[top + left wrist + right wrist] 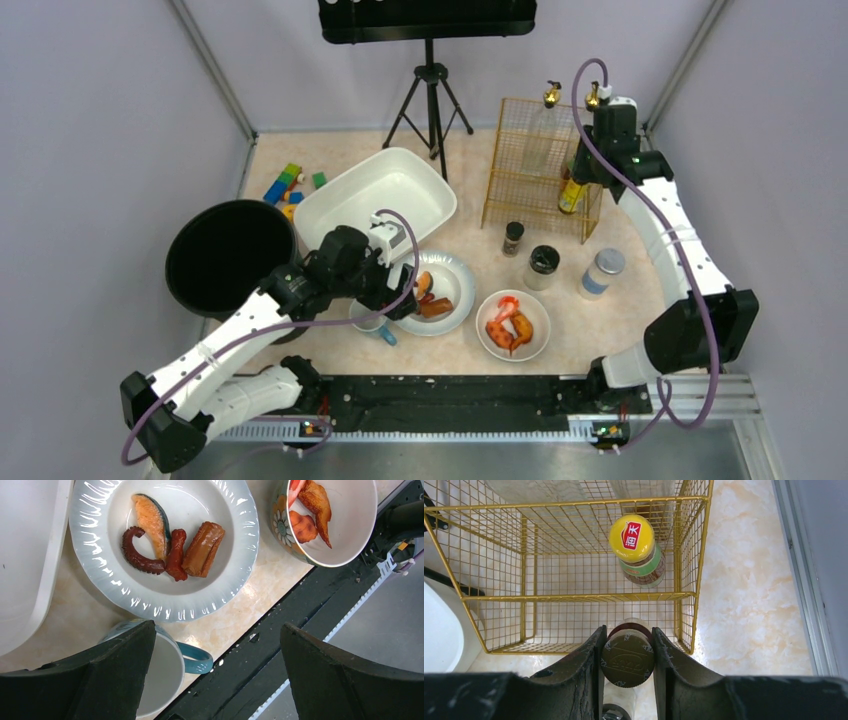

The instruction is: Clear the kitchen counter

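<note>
- The kitchen counter [590, 330] fills the middle of the overhead view, from the arm bases at the near edge to the back wall.
- The left gripper [216, 645] hangs over the counter's near edge with its fingers spread wide and nothing between them.
- One of its fingers is above a white mug [165, 672] with a teal handle. I cannot tell whether it touches the mug.
- Just beyond the mug is a ribbed white plate [237, 540]. On it lie a salmon slice [150, 520], an octopus tentacle [137, 557], a sausage [176, 555] and a brown ridged piece [202, 547], all packed together.
- Beside the plate, a flower-patterned bowl [281, 527] holds orange fried pieces [312, 507].
- The right gripper [628, 641] is at the far right of the counter, with its fingers clamped on a jar with a dark brown lid [628, 659].
- That jar is at the front edge of a gold wire rack [574, 597]. Whether it is inside the rack or just outside cannot be told.
- A yellow-capped bottle [632, 538] stands upright inside the rack.
- Three jars stand on the counter between the rack and the bowl: a small dark one [513, 238], a black-lidded one [542, 265] and a pale-lidded one [602, 272].
- A white tub [340, 205] lies behind the plate, and a black round bin [225, 255] sits at the left edge.
- Toy blocks [285, 185] lie near the back left corner.
</note>
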`<state>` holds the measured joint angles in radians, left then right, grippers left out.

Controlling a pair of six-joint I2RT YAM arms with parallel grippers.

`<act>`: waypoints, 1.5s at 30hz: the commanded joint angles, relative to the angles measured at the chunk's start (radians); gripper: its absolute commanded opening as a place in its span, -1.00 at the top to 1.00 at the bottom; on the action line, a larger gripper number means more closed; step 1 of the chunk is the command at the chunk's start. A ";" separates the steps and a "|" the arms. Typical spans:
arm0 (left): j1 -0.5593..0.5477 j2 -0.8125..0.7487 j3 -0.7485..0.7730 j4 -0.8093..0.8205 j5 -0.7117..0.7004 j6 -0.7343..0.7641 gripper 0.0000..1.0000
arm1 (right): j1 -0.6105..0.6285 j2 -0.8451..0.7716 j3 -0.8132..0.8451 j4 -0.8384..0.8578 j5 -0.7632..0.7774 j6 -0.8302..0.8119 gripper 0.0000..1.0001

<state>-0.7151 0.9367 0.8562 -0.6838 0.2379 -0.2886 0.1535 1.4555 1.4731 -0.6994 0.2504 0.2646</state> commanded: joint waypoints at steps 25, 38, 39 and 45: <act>0.000 -0.001 -0.001 0.018 0.004 0.009 -0.98 | -0.008 -0.030 -0.156 0.157 0.035 0.027 1.00; 0.000 0.004 -0.001 0.018 0.004 0.009 -0.98 | -0.007 -0.029 -0.259 0.258 0.088 0.048 1.00; 0.000 0.004 -0.001 0.018 0.004 0.009 -0.98 | -0.007 -0.023 -0.258 0.259 0.087 0.051 1.00; 0.000 0.000 -0.001 0.018 -0.001 0.009 -0.98 | -0.007 -0.006 -0.238 0.243 0.076 0.054 0.04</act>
<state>-0.7151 0.9409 0.8562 -0.6838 0.2375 -0.2886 0.1520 1.4677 1.2152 -0.5072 0.3145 0.3008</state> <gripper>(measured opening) 0.990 0.353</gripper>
